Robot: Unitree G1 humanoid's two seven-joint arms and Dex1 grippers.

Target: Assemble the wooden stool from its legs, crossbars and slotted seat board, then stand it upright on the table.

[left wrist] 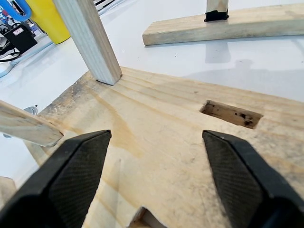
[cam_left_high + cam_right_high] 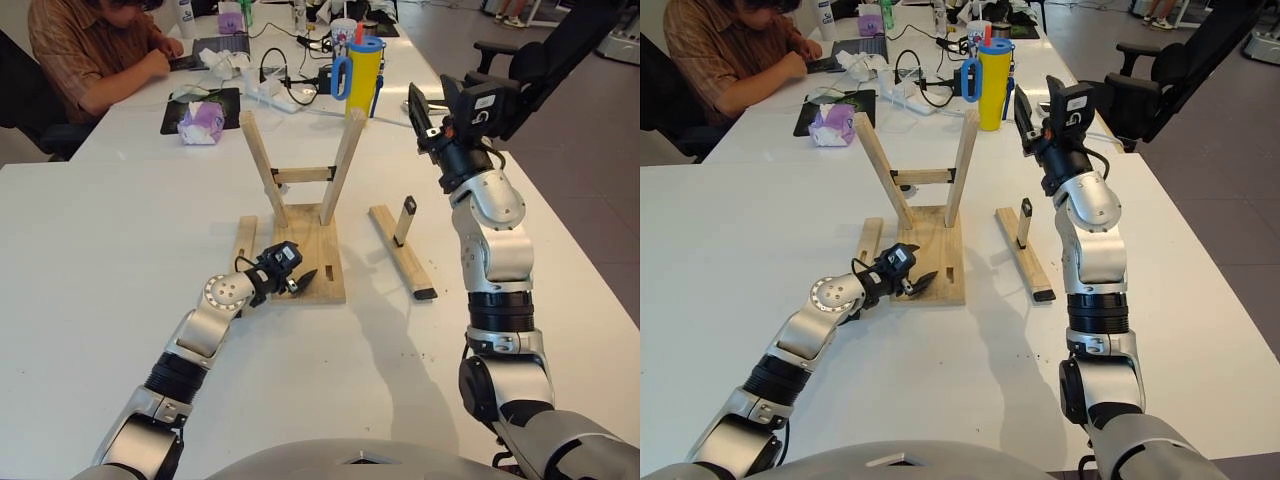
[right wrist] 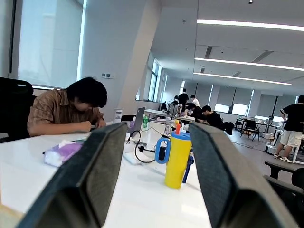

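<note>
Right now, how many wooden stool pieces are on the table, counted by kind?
slotted seat board: 1
standing legs: 2
legs lying flat: 2
crossbars: 2
Total: 7 wooden pieces

Open-plan office; long white desks (image 2: 80, 250), laptop (image 2: 222, 45), swivel chair (image 2: 1160, 70)
</note>
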